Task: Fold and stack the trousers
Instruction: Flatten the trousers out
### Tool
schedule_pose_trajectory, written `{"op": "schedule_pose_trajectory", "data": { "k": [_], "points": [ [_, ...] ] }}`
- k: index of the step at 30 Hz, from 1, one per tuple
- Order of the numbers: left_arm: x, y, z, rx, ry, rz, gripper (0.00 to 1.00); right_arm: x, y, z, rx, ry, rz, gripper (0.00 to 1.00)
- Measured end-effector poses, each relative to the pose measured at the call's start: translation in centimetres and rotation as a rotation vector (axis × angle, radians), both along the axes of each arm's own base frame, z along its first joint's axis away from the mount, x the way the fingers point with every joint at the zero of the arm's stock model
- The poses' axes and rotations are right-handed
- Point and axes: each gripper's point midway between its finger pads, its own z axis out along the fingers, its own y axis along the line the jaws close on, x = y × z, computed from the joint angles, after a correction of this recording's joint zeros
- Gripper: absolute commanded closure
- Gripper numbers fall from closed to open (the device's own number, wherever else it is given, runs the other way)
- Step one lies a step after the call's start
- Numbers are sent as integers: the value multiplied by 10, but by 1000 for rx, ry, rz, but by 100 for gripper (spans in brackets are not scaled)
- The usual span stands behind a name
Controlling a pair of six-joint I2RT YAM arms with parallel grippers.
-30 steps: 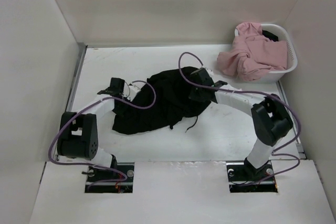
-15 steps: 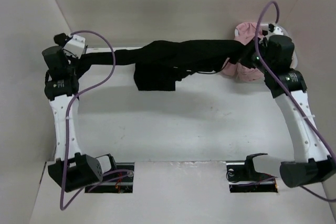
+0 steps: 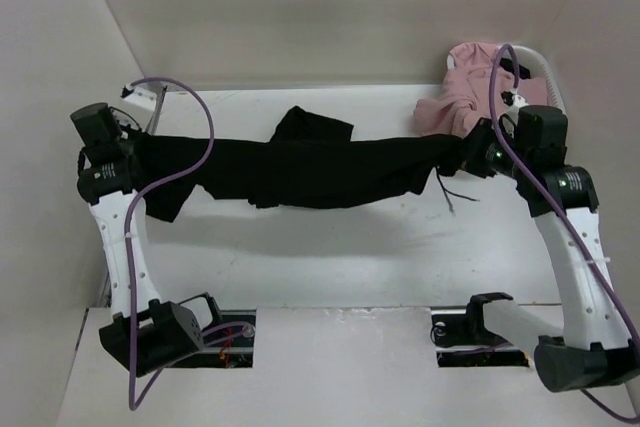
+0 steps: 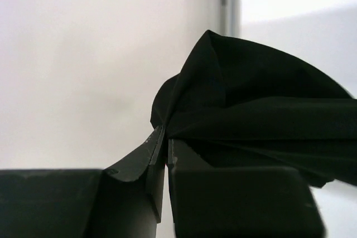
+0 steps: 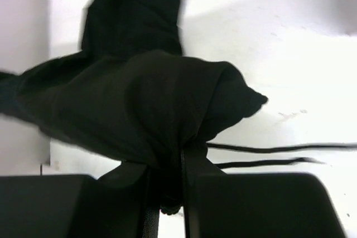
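Note:
Black trousers (image 3: 310,172) hang stretched out between my two grippers above the white table, sagging in the middle, with a fold sticking up at the back. My left gripper (image 3: 135,152) is shut on one end at the far left; the left wrist view shows the cloth (image 4: 262,115) pinched between its fingers. My right gripper (image 3: 458,155) is shut on the other end at the right; the right wrist view shows the bunched cloth (image 5: 150,104) clamped there. Two black drawstrings (image 3: 450,192) dangle below it.
A white basket (image 3: 545,62) at the back right holds pink clothes (image 3: 470,87), some spilling over its left rim, just behind my right gripper. White walls close in the left, back and right sides. The table (image 3: 340,257) lies below the trousers.
Both arms lifted the trousers off the table and pulled them out into a line. Since half a second ago they have come down and nearer, and the cloth hangs lower.

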Motion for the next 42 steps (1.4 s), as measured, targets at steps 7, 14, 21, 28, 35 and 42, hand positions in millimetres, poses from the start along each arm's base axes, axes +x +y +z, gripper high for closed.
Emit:
{"op": "schedule_pose_trajectory", "data": {
  "k": [7, 14, 21, 28, 35, 42],
  "points": [
    [1, 15, 69, 65, -164, 45, 98, -104, 82, 69, 93, -227, 456, 98],
    [9, 39, 172, 112, -463, 129, 98, -227, 109, 158, 334, -432, 853, 97],
    [51, 28, 250, 110, -701, 94, 97, -188, 111, 186, 345, -573, 704, 98],
    [194, -69, 132, -13, -432, -141, 82, -15, 68, 107, 197, -368, 165, 100],
    [240, -132, -99, -56, 112, -240, 27, 32, 22, -84, 173, 135, -176, 86],
    [141, -201, -42, -65, 97, -450, 23, 6, -8, -136, 208, 190, -381, 91]
  ]
}}
